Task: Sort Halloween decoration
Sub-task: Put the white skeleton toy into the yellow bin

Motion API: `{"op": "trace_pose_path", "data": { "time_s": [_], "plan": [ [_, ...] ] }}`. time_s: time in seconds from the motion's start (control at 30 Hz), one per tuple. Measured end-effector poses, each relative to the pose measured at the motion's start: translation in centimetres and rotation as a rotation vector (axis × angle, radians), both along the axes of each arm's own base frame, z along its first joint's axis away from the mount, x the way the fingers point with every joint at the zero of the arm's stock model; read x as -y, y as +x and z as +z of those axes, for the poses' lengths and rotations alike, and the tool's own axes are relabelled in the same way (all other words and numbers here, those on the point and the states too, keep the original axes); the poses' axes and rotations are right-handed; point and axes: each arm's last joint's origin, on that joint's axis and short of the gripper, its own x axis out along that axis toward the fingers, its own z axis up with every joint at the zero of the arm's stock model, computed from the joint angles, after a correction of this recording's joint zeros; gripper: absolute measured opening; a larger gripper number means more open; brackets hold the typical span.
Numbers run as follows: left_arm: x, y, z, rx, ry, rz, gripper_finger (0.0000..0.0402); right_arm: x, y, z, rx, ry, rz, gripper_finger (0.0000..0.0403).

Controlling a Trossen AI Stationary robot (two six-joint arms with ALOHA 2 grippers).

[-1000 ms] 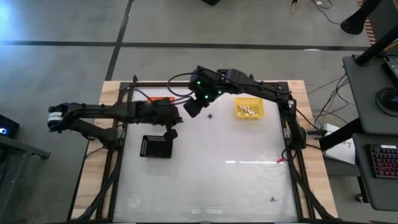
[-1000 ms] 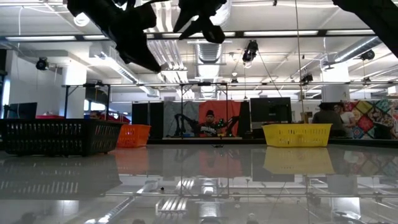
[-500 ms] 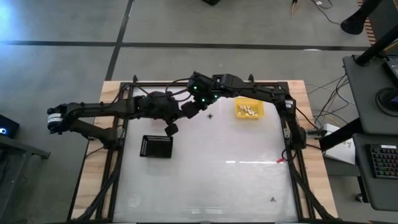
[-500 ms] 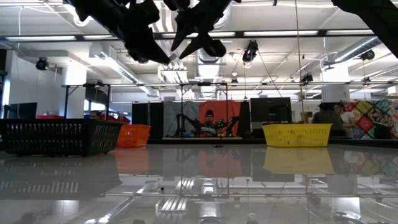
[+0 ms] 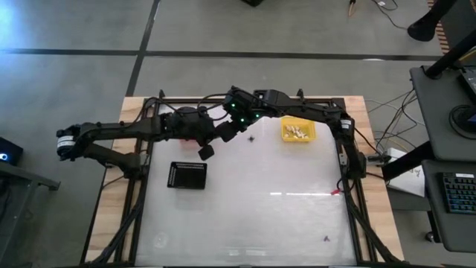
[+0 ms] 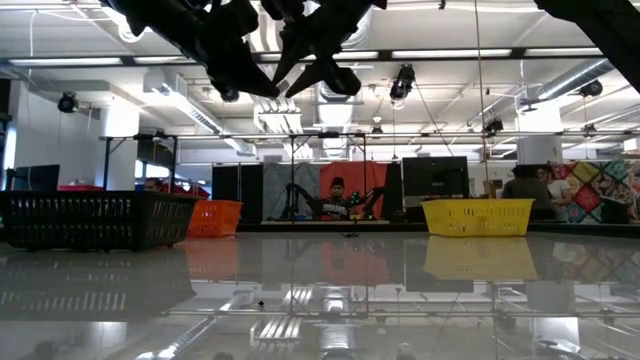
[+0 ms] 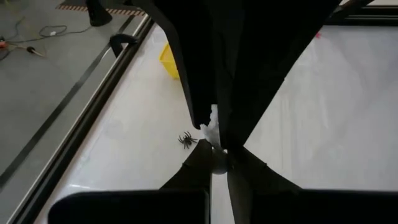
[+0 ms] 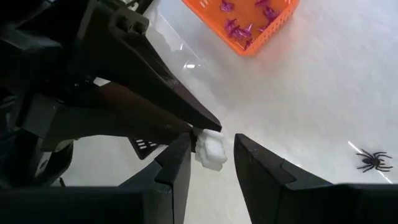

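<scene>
A small white trinket [image 8: 210,151] hangs in the air between both grippers, above the table's far middle. My left gripper [image 8: 202,132] reaches in from the table's left and is shut on it. My right gripper [image 8: 211,146] is open, with one finger on each side of the trinket; the two grippers meet here [image 5: 223,132]. A black spider trinket [image 5: 251,138] lies on the table just beyond them. The orange basket [image 8: 261,18] holds purple spider trinkets. The yellow basket [image 5: 297,130] holds cream ones. My left gripper pinches the white trinket [image 7: 212,124] between its two fingertips [image 8: 186,121], coming from the table's left and slanting down. The trinket is lifted clear of the table and sticks out beyond the tips, into the gap of the right gripper's fingers.
A black tray [image 5: 187,175] stands near the table's left side, closer to me than the grippers. A tiny purple trinket [image 5: 326,239] lies by the near right corner. The wide white tabletop [image 5: 260,216] spreads toward the near edge.
My left gripper has risen from above the black tray and moved toward the far edge and the right gripper, carrying the white trinket. My right gripper has come down slightly, so the two tips now meet.
</scene>
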Motion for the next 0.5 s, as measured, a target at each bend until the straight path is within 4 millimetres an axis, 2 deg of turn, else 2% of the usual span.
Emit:
{"op": "trace_pose_path", "data": {
  "time_s": [0.13,0.33,0.5],
  "plan": [
    [0.02,0.05,-0.03,0.002,-0.008,-0.014,0.0,0.08,0.07,0.13,0.016,-0.02,0.012,0.0091],
    [-0.01,0.05,-0.02,0.004,-0.011,-0.018,0.0,0.05,0.02,0.0,0.012,-0.029,0.037,0.0023],
    [-0.01,0.06,-0.02,0.005,-0.013,-0.016,0.0003,0.03,-0.01,0.0,0.011,-0.029,0.038,0.0012]
  ]
}}
